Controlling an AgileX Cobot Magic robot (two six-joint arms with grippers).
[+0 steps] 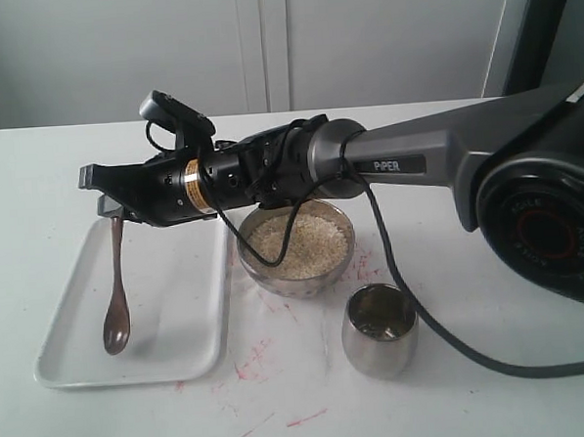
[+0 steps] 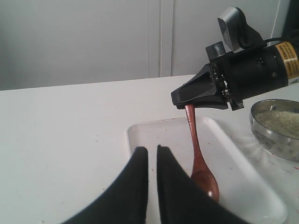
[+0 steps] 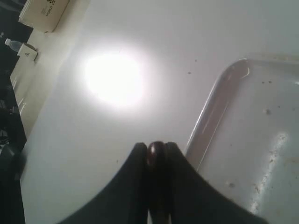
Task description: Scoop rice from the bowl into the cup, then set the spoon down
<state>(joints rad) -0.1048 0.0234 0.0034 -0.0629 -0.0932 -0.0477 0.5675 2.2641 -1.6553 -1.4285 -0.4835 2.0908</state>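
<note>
My right gripper (image 1: 95,190) reaches across to the left and is shut on the top of the handle of the dark wooden spoon (image 1: 115,306). The spoon hangs nearly upright, scoop down at the floor of the white tray (image 1: 195,321). In the right wrist view the handle end (image 3: 155,151) sits pinched between the fingers. The steel bowl (image 1: 276,278) of rice (image 1: 303,239) stands right of the tray. The cup (image 1: 380,343) stands in front of it to the right. My left gripper (image 2: 152,149) hovers near the tray's corner (image 2: 140,133), fingers almost together with nothing between them.
The right arm (image 1: 406,159) stretches low over the bowl, and its cable (image 1: 392,262) loops down past the cup. Red marks (image 1: 255,357) stain the white table in front of the tray. A cardboard box (image 3: 44,11) lies far off, at the table's edge.
</note>
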